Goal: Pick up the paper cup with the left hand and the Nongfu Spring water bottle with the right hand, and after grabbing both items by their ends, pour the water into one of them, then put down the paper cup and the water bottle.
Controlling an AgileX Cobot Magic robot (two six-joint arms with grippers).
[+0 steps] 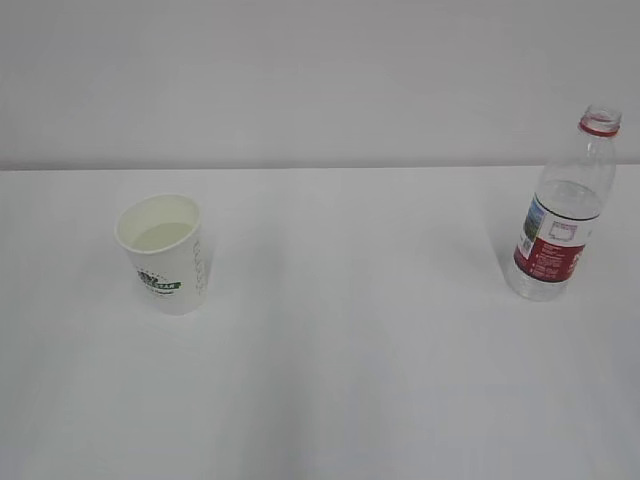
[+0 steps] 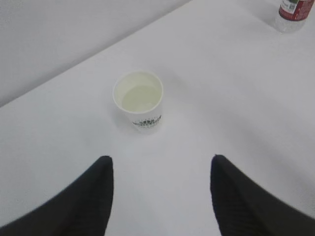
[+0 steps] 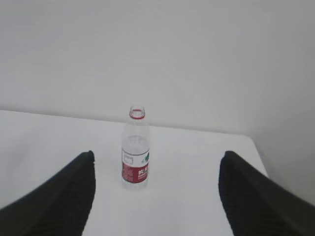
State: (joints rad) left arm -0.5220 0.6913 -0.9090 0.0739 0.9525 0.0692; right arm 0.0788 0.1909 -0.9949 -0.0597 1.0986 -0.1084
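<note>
On the white surface we saw the paper cup standing upright at the left and the Nongfu Spring water bottle upright at the far right, the two well apart. The cup already held the water, pale against its white inside, and the bottle stood uncapped with plenty left in it, so we judged the pouring done and both things set down.

From the left wrist view, the left hand hung above and short of the cup, which lay straight ahead and roughly centred between the two fingers; they stood well apart and gripped nothing. Neither hand showed in the exterior view.

From the right wrist view, the right hand faced the bottle from a distance, its long axis vertical and its place a little left of the gap's middle; those fingers were spread wide and empty.

Each hand was nearer its own thing, and any fresh grasp would have called for a straight advance.

The left wrist view looked down into the cup's mouth and caught the bottle's base at its top right corner; only the right wrist view showed the surface's far corner beyond the bottle.
</note>
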